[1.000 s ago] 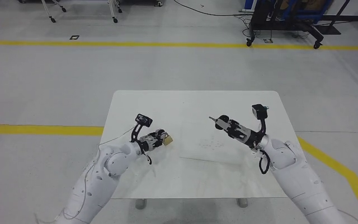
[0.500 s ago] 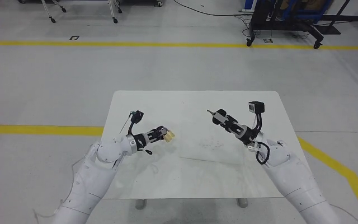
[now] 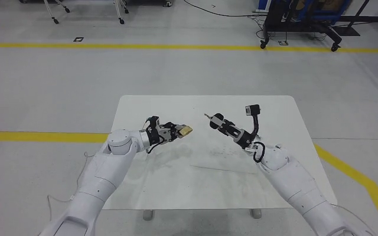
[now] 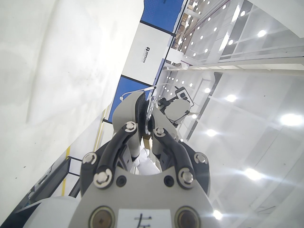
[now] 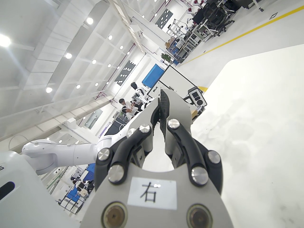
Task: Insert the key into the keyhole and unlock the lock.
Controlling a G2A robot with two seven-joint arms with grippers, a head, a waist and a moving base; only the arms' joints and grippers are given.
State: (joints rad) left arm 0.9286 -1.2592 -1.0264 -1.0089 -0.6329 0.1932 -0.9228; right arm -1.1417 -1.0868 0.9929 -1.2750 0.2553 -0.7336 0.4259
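Over the middle of the white table (image 3: pixel 177 189), a brass padlock (image 3: pixel 185 130) sticks out of my left gripper (image 3: pixel 173 132), which is shut on it. In the left wrist view the left gripper (image 4: pixel 148 117) clamps the lock's metal shackle (image 4: pixel 150 109), with a bit of brass (image 4: pixel 147 142) below. My right gripper (image 3: pixel 216 120) is shut on a small key (image 3: pixel 207 116) whose tip points at the lock, a short gap apart. In the right wrist view the right gripper (image 5: pixel 160 102) has its fingers pressed together; the key itself is hidden there.
Both grippers hover above the table's centre, with bare tabletop (image 3: pixel 266 112) all around them. Grey floor with yellow lines (image 3: pixel 177 46) surrounds the table. Wheeled frames (image 3: pixel 301 23) stand far behind it.
Both arms have shifted a little over the table's middle. The padlock and the key are now much closer together, facing each other.
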